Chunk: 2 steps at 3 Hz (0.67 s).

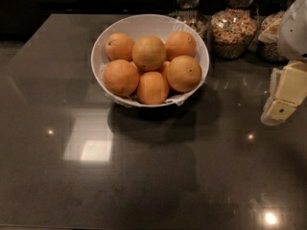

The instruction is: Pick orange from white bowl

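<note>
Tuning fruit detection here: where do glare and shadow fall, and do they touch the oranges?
Camera view: a pale rectangular reflection lies on the dark countertop left-front of the white bowl; bright spots dot it; the bowl's shadow falls toward the camera; the oranges show no glare; the hand hangs at the right edge, clear of both.

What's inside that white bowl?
At least six oranges, heaped in the white bowl; whatever lies beneath them is covered. The gripper hangs at the picture's right edge.
</note>
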{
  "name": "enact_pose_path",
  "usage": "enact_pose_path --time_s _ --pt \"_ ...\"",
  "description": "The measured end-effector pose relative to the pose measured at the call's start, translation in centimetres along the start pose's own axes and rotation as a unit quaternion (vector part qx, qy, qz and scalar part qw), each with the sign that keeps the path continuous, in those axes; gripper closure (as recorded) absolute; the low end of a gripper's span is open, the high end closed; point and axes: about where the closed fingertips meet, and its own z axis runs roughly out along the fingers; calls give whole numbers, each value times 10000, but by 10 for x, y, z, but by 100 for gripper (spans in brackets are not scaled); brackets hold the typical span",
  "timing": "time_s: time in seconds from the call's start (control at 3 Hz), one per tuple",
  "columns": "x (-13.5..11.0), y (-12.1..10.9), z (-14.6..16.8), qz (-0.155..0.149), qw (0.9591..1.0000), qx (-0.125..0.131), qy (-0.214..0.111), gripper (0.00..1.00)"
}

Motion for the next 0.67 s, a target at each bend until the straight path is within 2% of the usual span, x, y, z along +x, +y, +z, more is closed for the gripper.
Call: enact_pose_path --time_s 0.33,0.67 --pt "-2 0 2 8 10000 11 -18 0" --pt "-14 -1 14 67 9998 84 -153 0"
